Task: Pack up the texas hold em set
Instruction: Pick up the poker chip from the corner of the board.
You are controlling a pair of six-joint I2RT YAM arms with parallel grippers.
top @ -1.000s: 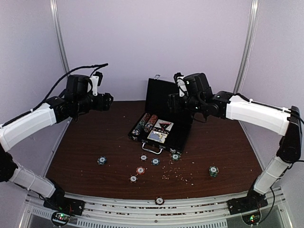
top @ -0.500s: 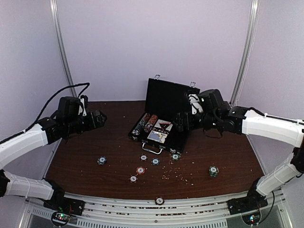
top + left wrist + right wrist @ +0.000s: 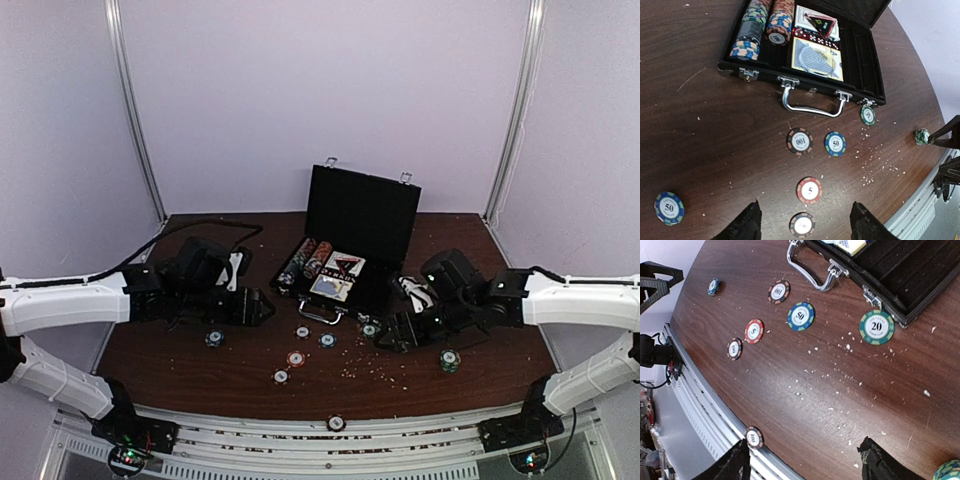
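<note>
Both arms now sit low, down from beside the open case (image 3: 362, 215) at frame centre, left gripper (image 3: 805, 216) and right gripper (image 3: 802, 455) open-jawed and empty over loose chips (image 3: 296, 358) just below it, ready to collect.

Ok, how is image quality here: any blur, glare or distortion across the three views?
Top external: even soft light, wide-angle bowing of the frame posts. Left wrist: numerals crisp, a bright glint on the case handle. Right wrist: the 20 chip reads sharply, near fingertips dark and featureless.
</note>
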